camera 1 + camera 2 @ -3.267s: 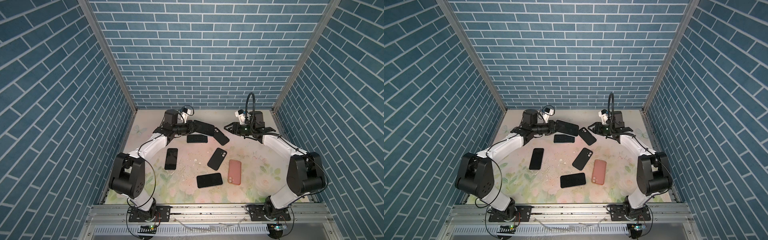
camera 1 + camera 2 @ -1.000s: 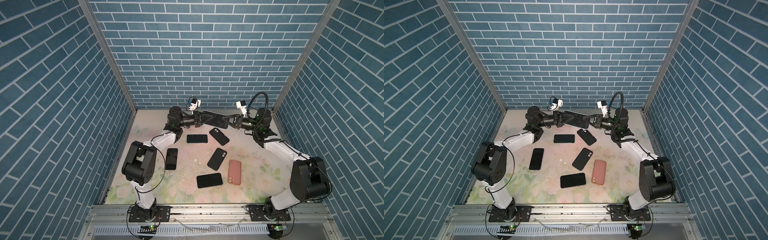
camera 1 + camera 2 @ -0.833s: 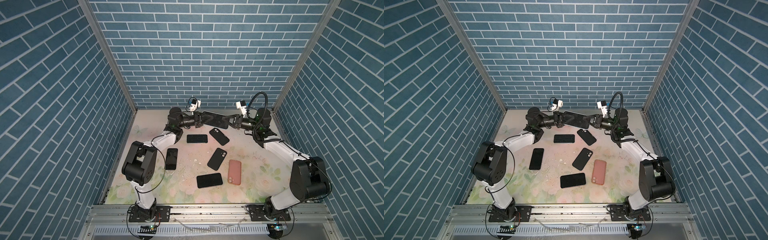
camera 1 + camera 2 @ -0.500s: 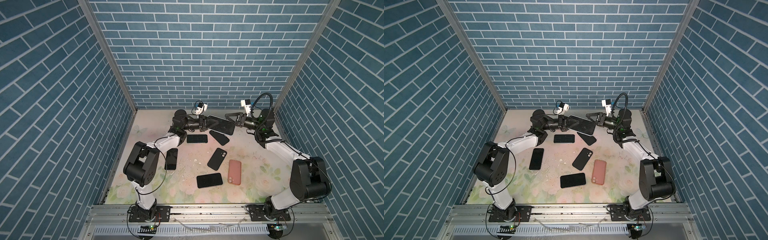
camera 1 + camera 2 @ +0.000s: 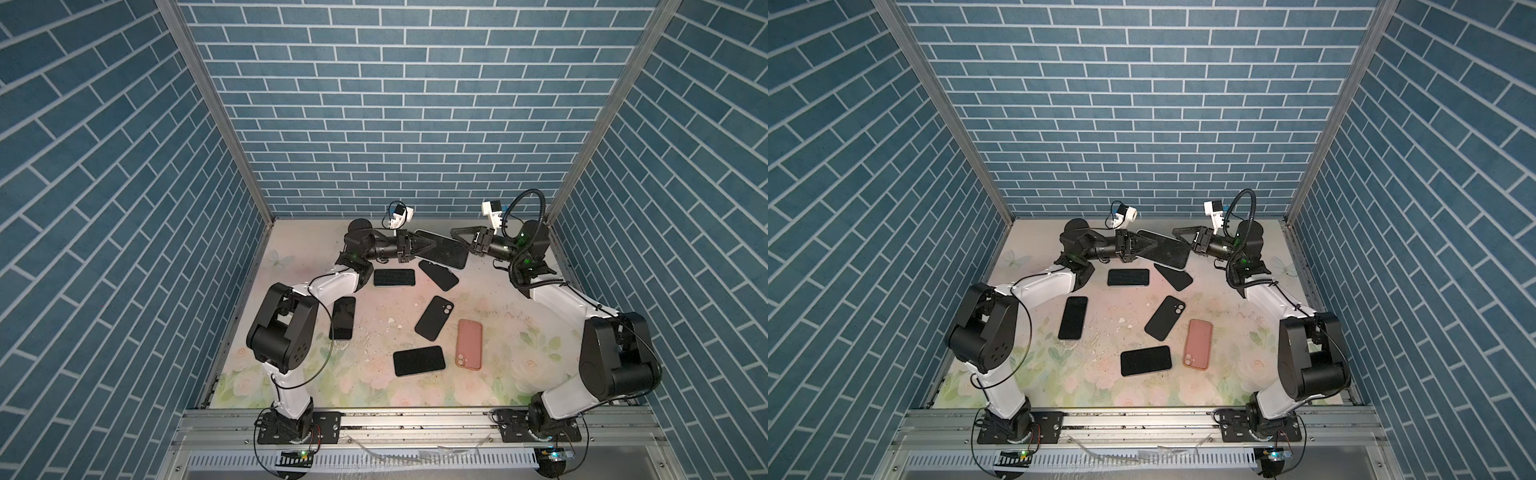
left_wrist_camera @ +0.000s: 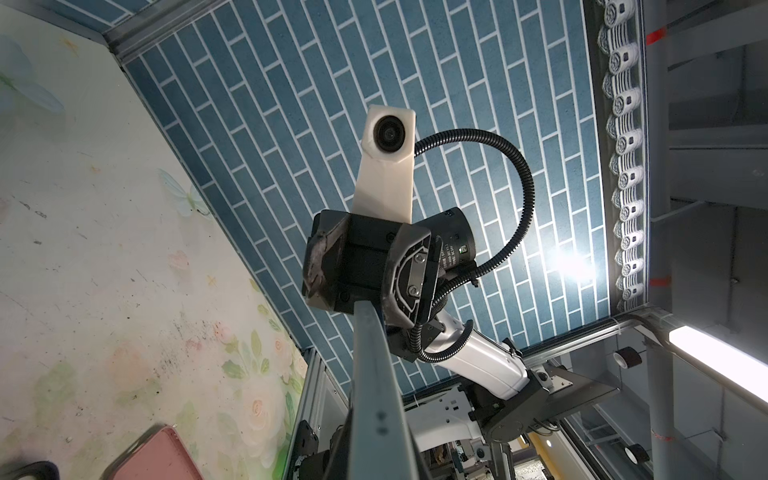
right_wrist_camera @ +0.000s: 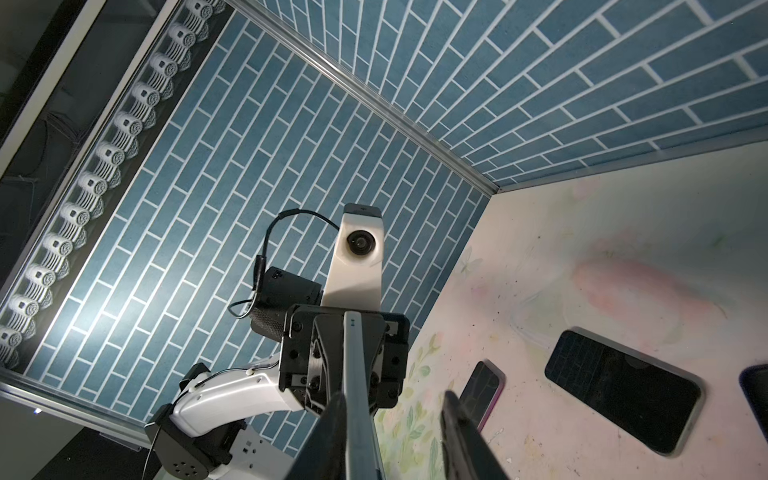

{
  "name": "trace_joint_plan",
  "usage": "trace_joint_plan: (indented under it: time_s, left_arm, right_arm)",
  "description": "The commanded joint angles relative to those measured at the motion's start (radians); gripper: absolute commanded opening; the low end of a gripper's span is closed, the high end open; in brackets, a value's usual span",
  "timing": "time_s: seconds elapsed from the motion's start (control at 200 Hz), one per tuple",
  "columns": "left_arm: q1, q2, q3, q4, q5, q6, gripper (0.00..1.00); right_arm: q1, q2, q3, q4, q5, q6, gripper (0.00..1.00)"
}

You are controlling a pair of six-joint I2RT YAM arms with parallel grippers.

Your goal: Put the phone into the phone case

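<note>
A dark phone [image 5: 444,249] [image 5: 1163,249] hangs above the back middle of the table, screen up. My left gripper [image 5: 428,246] [image 5: 1152,246] is shut on its left end. My right gripper [image 5: 461,241] [image 5: 1183,240] stands open at the phone's right end. In the right wrist view the phone [image 7: 357,374] runs edge-on beside one finger, and the other finger [image 7: 461,432] stands well apart. The left wrist view shows the phone's edge [image 6: 372,374] reaching to the open right gripper [image 6: 365,270]. A black phone case [image 5: 439,275] lies flat just below the held phone.
On the floral mat lie a pink case [image 5: 469,344], a black case with camera holes [image 5: 434,318] and three dark phones [image 5: 394,277] [image 5: 343,318] [image 5: 419,360]. Blue brick walls close in the back and sides. A metal rail [image 5: 415,419] runs along the front.
My right gripper has opened off the phone's right end. The left gripper, still shut on the phone, has moved it a little to the right and higher.
</note>
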Motion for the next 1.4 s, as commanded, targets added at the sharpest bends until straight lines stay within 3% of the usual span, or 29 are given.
trace_joint_plan:
  time_s: [0.0,0.205,0.505,0.59,0.705,0.795,0.85,1.125,1.395]
  left_arm:
    - [0.006,-0.028,0.013,0.074,-0.030,0.014,0.00]
    - [0.009,-0.021,0.012,0.055,-0.045,0.029,0.00]
    - [0.010,-0.031,0.008,0.049,-0.064,0.035,0.00]
    - [0.013,-0.036,0.003,0.051,-0.076,0.035,0.00]
    - [0.028,-0.046,-0.009,0.055,-0.100,0.035,0.00]
    - [0.044,-0.055,-0.025,0.065,-0.126,0.036,0.00]
    - [0.054,-0.059,-0.030,0.073,-0.137,0.036,0.00]
    - [0.069,-0.050,-0.024,0.075,-0.167,0.043,0.00]
    - [0.072,-0.067,-0.042,0.039,-0.168,0.078,0.00]
  right_arm:
    - [-0.001,-0.011,-0.016,-0.022,-0.008,-0.041,0.37]
    - [-0.001,-0.017,-0.023,-0.014,-0.003,-0.030,0.18]
    - [-0.001,-0.002,-0.019,0.005,0.002,-0.026,0.01]
    - [-0.001,-0.008,-0.009,-0.051,0.010,-0.068,0.03]
    - [-0.001,-0.032,-0.004,-0.112,0.024,-0.115,0.34]
    - [-0.001,-0.048,-0.005,-0.132,0.015,-0.124,0.47]
    - [-0.001,-0.049,-0.009,-0.133,-0.003,-0.116,0.49]
    - [0.049,-0.005,-0.048,0.036,-0.088,0.015,0.41]
    - [0.053,0.040,-0.037,0.123,-0.055,0.076,0.17]
